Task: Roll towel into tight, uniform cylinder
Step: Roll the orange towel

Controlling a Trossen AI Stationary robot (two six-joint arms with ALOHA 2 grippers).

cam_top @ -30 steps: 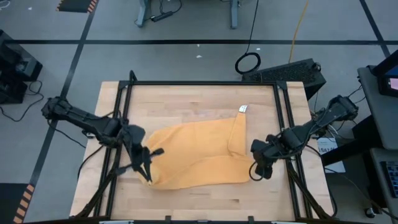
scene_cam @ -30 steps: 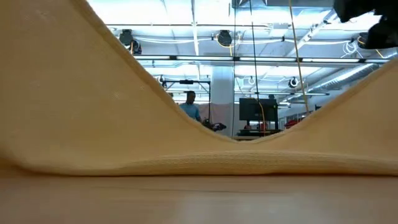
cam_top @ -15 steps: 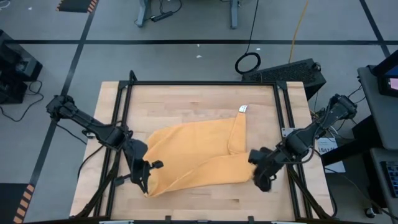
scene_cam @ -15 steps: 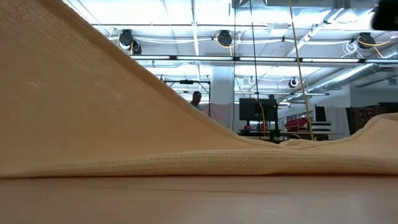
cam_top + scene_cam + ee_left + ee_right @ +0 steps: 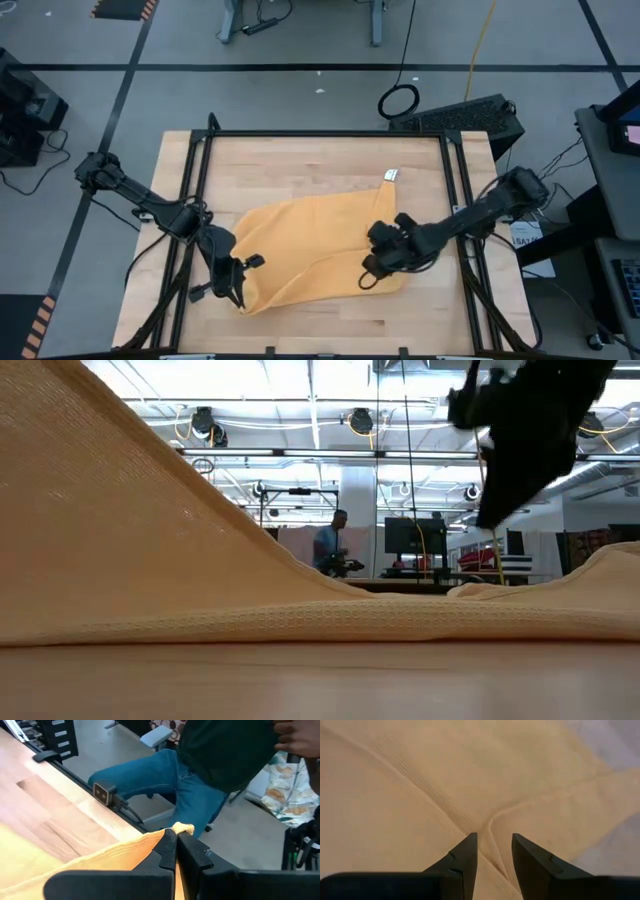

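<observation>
Because the towel rises in a slope close to the low camera, most of the table beyond it is hidden there, and the towel's lower corner is covered from above by the left claw, whose fingers are pinched together on that corner. The right claw hangs just above the towel's right part, its fingers slightly parted over a crease and gripping nothing. The towel lies rumpled on the pale wooden table; behind it, a person stands under ceiling lights.
</observation>
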